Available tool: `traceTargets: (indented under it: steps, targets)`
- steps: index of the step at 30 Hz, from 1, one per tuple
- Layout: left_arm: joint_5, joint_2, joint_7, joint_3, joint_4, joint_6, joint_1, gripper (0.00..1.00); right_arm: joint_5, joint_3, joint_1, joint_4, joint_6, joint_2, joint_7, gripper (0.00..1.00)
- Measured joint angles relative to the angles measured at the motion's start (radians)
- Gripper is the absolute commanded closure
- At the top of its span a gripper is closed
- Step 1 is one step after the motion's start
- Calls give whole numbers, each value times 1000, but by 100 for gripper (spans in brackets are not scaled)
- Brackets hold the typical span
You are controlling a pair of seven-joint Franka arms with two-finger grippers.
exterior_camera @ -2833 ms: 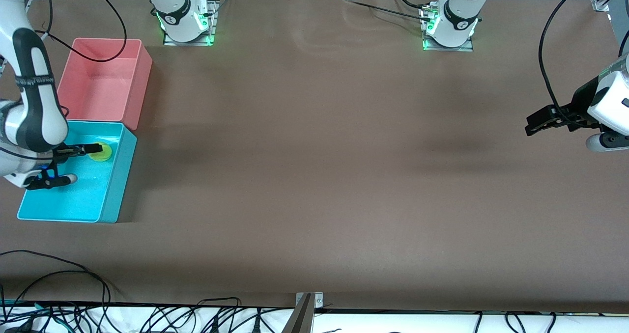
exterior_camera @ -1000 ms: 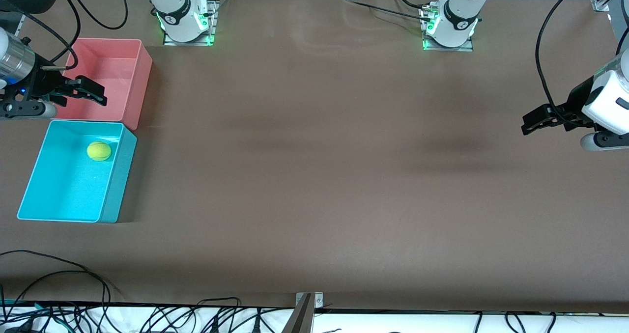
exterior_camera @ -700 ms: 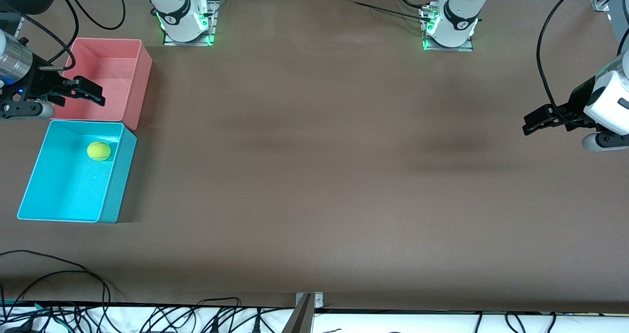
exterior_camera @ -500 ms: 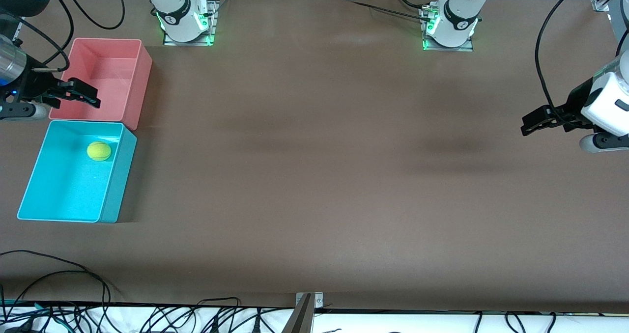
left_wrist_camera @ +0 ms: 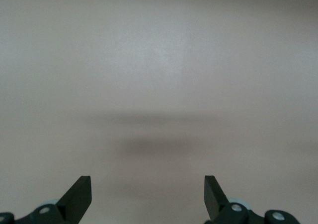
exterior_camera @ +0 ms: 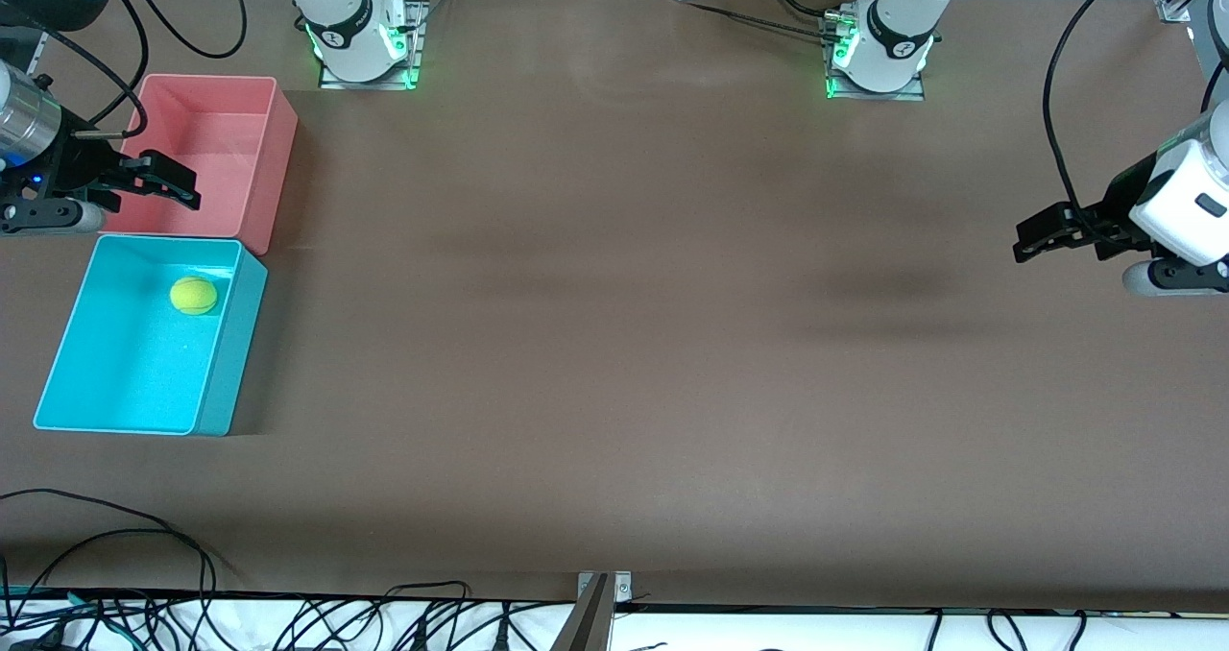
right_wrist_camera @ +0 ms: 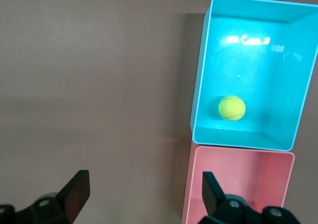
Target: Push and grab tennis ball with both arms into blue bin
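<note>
The tennis ball (exterior_camera: 193, 296) lies inside the blue bin (exterior_camera: 233, 344), close to the bin's wall that faces the pink bin. It touches no gripper. My right gripper (exterior_camera: 180, 183) is open and empty, up in the air over the pink bin. The right wrist view shows the ball (right_wrist_camera: 232, 108) in the blue bin (right_wrist_camera: 200, 85), well away from the open right gripper (right_wrist_camera: 144, 188). My left gripper (exterior_camera: 1030, 240) is open and empty, and waits over bare table at the left arm's end. The left wrist view shows only that open gripper (left_wrist_camera: 148, 191) over the brown table.
A pink-red bin (exterior_camera: 276, 166) stands empty against the blue bin, farther from the front camera; it also shows in the right wrist view (right_wrist_camera: 238, 184). Black cables (exterior_camera: 106, 526) lie along the table's front edge. The two arm bases (exterior_camera: 363, 36) stand at the table's top edge.
My right gripper has let go of the ball, risen out of the blue bin and now hangs over the pink bin. The ball stays in the blue bin. My left gripper has barely shifted.
</note>
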Motion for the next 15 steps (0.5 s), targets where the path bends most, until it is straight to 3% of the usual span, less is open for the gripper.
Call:
traceTargets:
  steps: [8, 15]
  targets:
    - [-32, -24, 7, 59, -2, -7, -46, 0, 1, -5, -6, 0, 1, 0, 0, 0]
    - [-33, -46, 8, 64, -2, -49, -59, 0, 1, -12, -5, 0, 1, 0, 0, 0]
